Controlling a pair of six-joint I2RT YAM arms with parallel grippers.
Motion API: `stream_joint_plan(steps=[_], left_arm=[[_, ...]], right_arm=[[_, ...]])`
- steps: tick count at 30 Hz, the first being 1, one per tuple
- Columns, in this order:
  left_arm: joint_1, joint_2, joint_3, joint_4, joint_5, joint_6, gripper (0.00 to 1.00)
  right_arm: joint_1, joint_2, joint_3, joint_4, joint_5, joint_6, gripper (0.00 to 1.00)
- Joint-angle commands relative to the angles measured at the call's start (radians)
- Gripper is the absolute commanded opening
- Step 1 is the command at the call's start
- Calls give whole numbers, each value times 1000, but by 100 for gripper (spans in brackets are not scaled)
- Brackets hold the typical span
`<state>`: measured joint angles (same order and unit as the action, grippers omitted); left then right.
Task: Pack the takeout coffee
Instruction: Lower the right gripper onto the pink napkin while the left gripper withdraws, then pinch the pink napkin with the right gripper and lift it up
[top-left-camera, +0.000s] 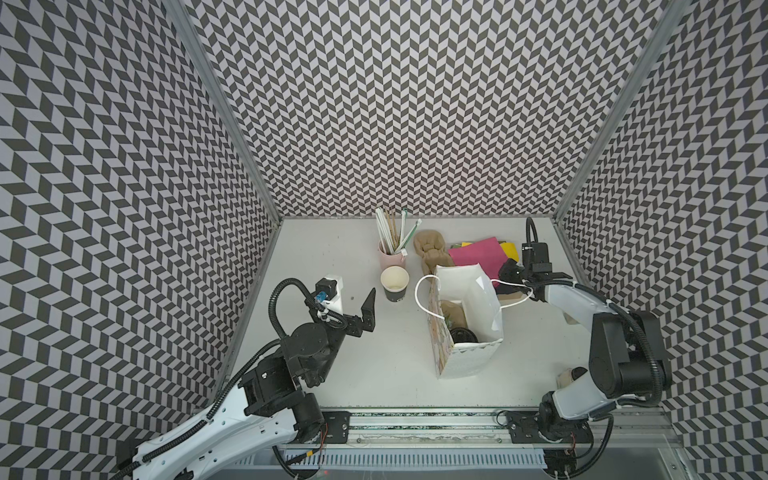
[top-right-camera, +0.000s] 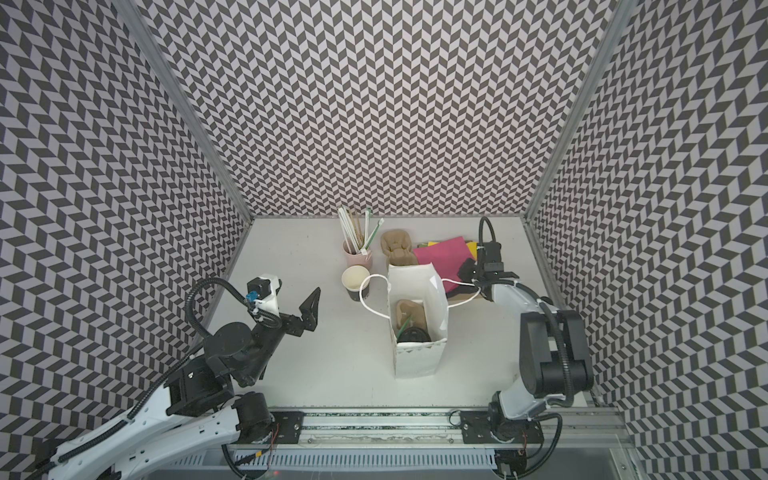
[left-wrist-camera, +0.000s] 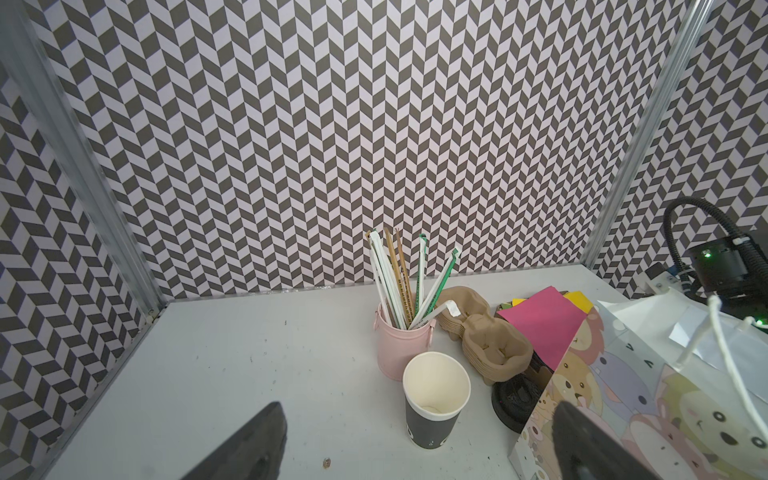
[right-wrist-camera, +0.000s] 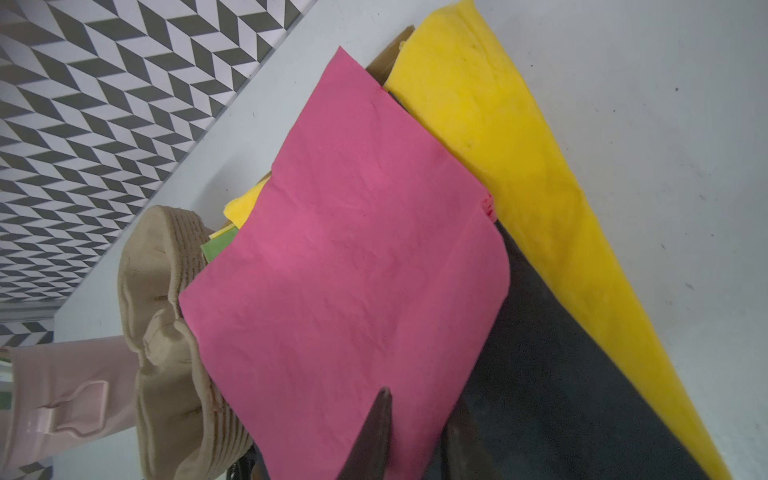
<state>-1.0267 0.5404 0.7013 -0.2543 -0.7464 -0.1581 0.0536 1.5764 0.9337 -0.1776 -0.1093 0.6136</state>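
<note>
The takeout coffee (top-left-camera: 462, 335) (top-right-camera: 414, 335) stands inside the white paper bag (top-left-camera: 469, 361) (top-right-camera: 415, 365) mid-table in both top views; only its black domed lid shows. My left gripper (top-left-camera: 367, 311) (top-right-camera: 311, 308) (left-wrist-camera: 419, 409) hovers open left of the bag, with nothing between its fingers. My right gripper (top-left-camera: 509, 269) (top-right-camera: 468, 269) (right-wrist-camera: 419, 405) is behind the bag, over the napkins. Its jaws are narrow and straddle the near edge of the pink napkin (right-wrist-camera: 345, 266) (top-left-camera: 473, 252); a small gap still shows between the fingers.
A lidless dark cup (top-left-camera: 395, 283) (left-wrist-camera: 434, 399) stands left of the bag, before a pink pot of straws (top-left-camera: 392, 253) (left-wrist-camera: 401, 345). Stacked tan cup carriers (top-left-camera: 430, 249) (right-wrist-camera: 166, 332), a yellow napkin (right-wrist-camera: 498, 137) and black lids (left-wrist-camera: 515, 399) lie at the back. The bag's rope handle (top-left-camera: 515, 293) passes by my right wrist.
</note>
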Motion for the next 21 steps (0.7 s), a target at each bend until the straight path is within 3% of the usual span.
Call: stream_joint_plan(steps=[1, 4, 7, 21], left_arm=[[5, -11, -5, 22, -3, -6, 100], [5, -16, -5, 23, -4, -7, 100], [5, -19, -6, 23, -4, -6, 100], [6, -29, -6, 19, -2, -7, 100]], right_arm=[[-7, -32, 8, 50, -8, 7, 13], [-10, -46, 8, 46, -17, 11, 2], [-12, -81, 7, 42, -20, 16, 0], [-15, -298, 17, 5, 0, 25, 0]])
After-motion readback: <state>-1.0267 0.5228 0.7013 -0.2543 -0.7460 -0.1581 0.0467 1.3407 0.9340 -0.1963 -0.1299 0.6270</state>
